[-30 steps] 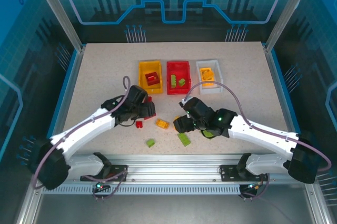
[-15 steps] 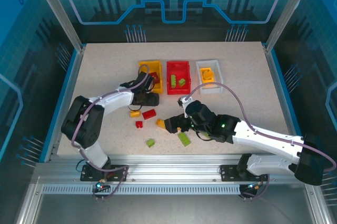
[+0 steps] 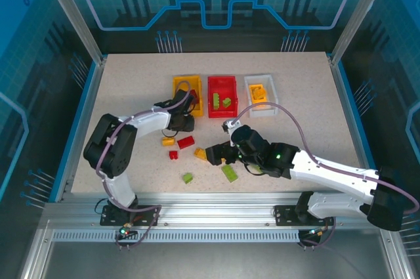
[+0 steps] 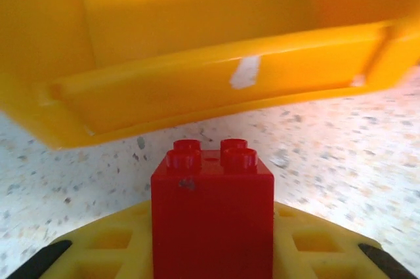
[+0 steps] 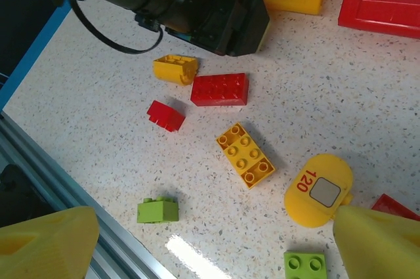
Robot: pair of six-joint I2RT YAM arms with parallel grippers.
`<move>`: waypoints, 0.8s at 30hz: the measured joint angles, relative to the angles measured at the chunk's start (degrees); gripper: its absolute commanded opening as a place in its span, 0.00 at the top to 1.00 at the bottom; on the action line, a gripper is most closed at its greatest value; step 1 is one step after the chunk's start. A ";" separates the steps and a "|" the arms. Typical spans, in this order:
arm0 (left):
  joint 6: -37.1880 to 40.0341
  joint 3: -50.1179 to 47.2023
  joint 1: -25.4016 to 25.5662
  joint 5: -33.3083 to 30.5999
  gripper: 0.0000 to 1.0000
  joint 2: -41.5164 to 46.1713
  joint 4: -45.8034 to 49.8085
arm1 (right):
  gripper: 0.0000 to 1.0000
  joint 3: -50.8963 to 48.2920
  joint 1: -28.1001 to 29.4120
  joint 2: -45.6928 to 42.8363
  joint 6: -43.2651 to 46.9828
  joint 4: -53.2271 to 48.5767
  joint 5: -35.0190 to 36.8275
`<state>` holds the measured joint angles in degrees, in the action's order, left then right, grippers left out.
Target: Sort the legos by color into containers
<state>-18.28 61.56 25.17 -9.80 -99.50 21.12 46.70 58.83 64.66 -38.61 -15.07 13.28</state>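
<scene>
A red brick [image 4: 212, 213] is held clamped between the narrowly parted jaws of the left gripper [image 3: 184, 121], just short of the yellow bin [image 4: 197, 88], whose near wall stands straight ahead and is judged to need clearing by a lift.

We see three bins in a row toward the back of the table [image 3: 125, 88]: left bin [image 3: 175, 95], middle bin [image 3: 210, 98], right bin [image 3: 273, 95], bricks in each. Loose bricks [image 3: 186, 142] lie scattered before them. One brick [image 4: 211, 213] sits between the left fingers [image 4: 111, 253], just before the left bin's near wall.
</scene>
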 measured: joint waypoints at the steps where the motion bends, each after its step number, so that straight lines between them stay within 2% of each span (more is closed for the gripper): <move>1: -0.57 0.00 0.44 -0.04 0.71 2.56 0.79 | 0.07 0.00 -0.04 -0.42 0.00 -0.11 0.20; 4: -1.97 1.42 0.81 0.07 0.71 9.77 3.10 | 0.07 0.00 -0.81 -1.66 0.00 -0.11 0.66; 8: -3.04 9.09 -1.49 1.55 0.71 10.86 4.72 | 0.07 0.00 -3.63 -2.03 -0.24 1.09 1.07; 13: -3.96 20.74 -5.20 3.76 0.71 1.88 5.66 | 0.07 2.67 -7.34 -0.04 -0.17 1.81 0.98; 21: -5.18 35.93 -9.07 6.78 0.69 -16.61 8.61 | 0.07 7.96 -8.92 2.91 0.04 2.73 -0.52; 24: -5.49 38.86 -10.10 6.97 0.64 -20.31 9.99 | 0.06 7.96 -9.14 3.17 0.02 2.69 -0.92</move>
<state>-23.77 100.42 15.07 -2.83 -119.81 31.11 54.65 49.69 67.83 -38.59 -12.38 12.36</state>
